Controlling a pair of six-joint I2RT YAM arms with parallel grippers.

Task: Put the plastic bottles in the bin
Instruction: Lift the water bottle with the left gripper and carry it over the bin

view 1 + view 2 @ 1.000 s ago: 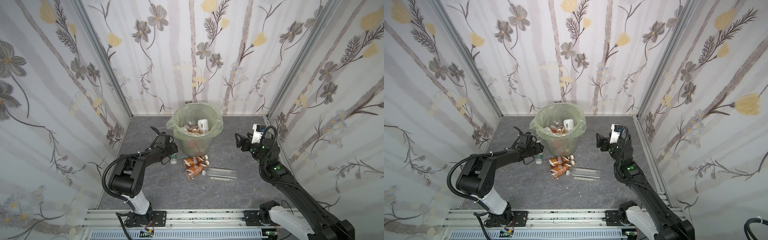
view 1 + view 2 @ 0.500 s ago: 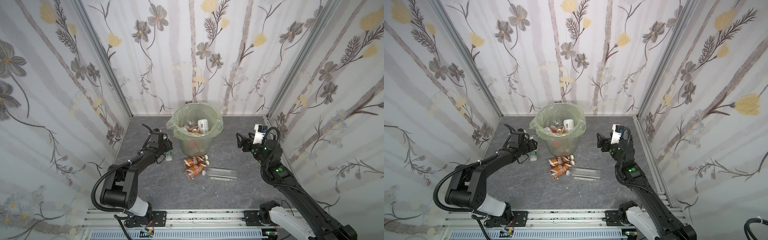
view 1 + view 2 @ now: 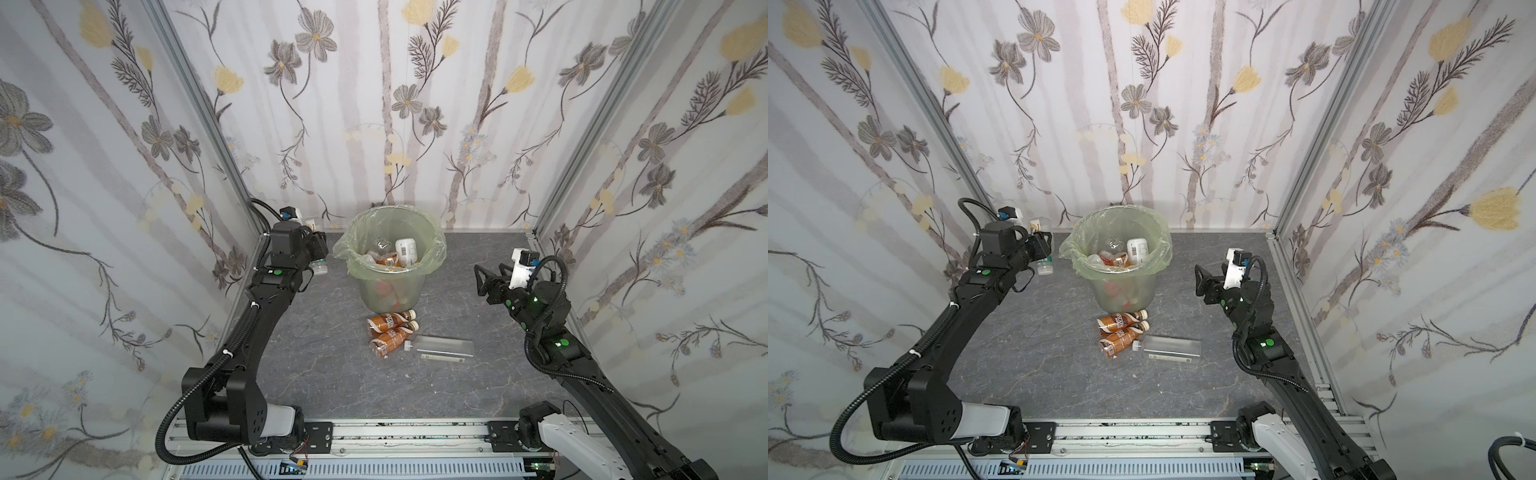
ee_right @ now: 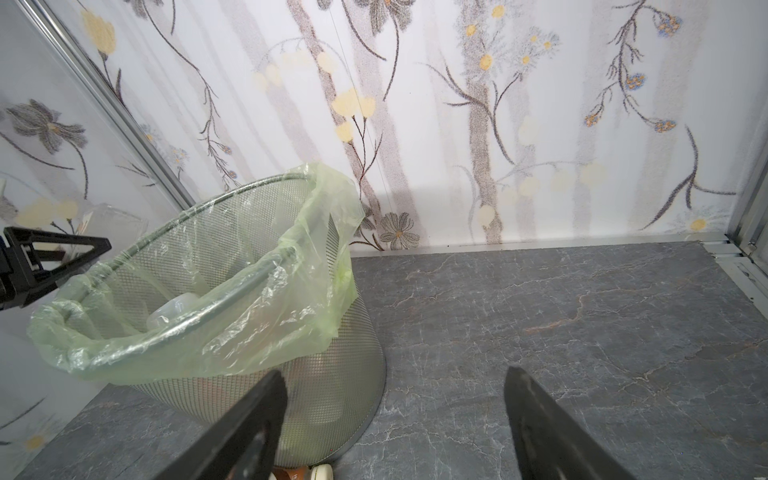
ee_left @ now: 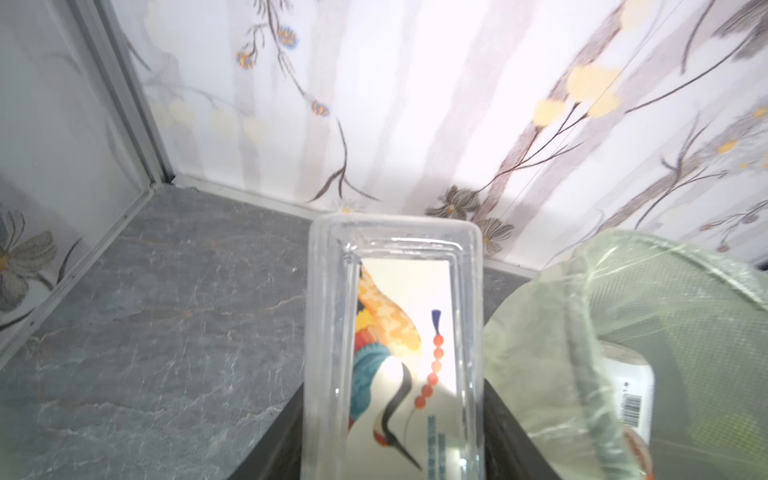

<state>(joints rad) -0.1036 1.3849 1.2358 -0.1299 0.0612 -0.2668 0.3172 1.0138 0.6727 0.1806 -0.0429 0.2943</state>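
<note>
3 bottles (image 3: pixel 388 340) on floor (image 3: pixel 332 374) just in front of bin (image 3: pixel 386 297): 2 brown-label, 1 clear, w/ several more inside. L gripper (image 3: pixel 319 250) clenched on flat bottle (image 5: pixel 395 345) w/ bird label, held off floor just beside bin rim. R gripper (image 3: pixel 484 280) spread wide, empty, on bin's other side, apart from it.
</note>
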